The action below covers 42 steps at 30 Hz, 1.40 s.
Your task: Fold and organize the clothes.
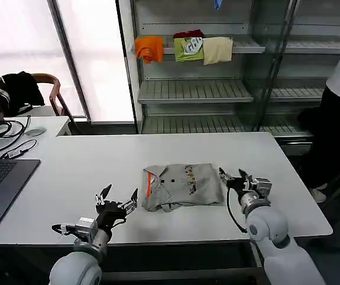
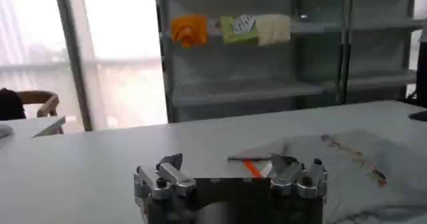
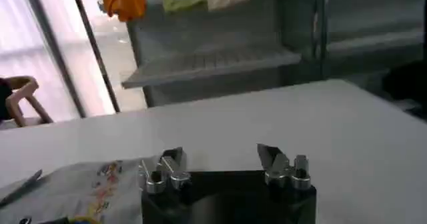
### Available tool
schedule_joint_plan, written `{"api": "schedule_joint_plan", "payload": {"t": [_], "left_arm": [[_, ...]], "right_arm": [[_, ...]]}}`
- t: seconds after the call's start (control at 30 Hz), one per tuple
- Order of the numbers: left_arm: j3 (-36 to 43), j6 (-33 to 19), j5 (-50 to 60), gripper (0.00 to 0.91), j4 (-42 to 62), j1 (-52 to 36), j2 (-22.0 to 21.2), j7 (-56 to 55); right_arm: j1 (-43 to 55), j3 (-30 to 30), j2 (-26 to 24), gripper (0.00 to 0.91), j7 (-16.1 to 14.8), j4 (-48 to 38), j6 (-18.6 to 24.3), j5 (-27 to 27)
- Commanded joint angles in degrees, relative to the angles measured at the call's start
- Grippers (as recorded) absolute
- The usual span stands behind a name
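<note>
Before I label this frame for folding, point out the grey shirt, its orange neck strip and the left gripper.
grey shirt (image 1: 185, 187): head view, middle of folded body.
orange neck strip (image 1: 149, 183): head view, mid-strip.
left gripper (image 1: 120, 200): head view, between open fingertips.

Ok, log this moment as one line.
light grey cotton shirt: folded, on white table | left gripper: open, beside it | right gripper: open, at its edge

white table (image 1: 158, 160) | grey shelving (image 1: 194, 89) behind | bright windows (image 1: 93, 53) | wooden chair (image 1: 48, 89)
</note>
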Motion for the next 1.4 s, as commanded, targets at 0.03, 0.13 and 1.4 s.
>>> {"api": "schedule_joint_plan", "payload": {"t": [0.03, 0.13, 1.4], "left_arm": [[0.0, -1.8, -0.5, 0.907, -1.2, -0.1, -3.2, -2.0], [0.0, -2.1, -0.5, 0.907, -1.7, 0.4, -3.8, -2.1], [-0.9, -3.4, 2.6, 0.907, -1.7, 1.0, -3.9, -1.1]], "right_arm": [[-4.9, 6.6, -2.5, 0.907, -1.6, 8.6, 1.9, -13.4], [-6.5, 7.5, -2.5, 0.907, -1.7, 9.7, 2.0, -13.4], [-10.4, 7.5, 0.0, 0.907, -1.8, 12.1, 2.1, -16.6]]}}
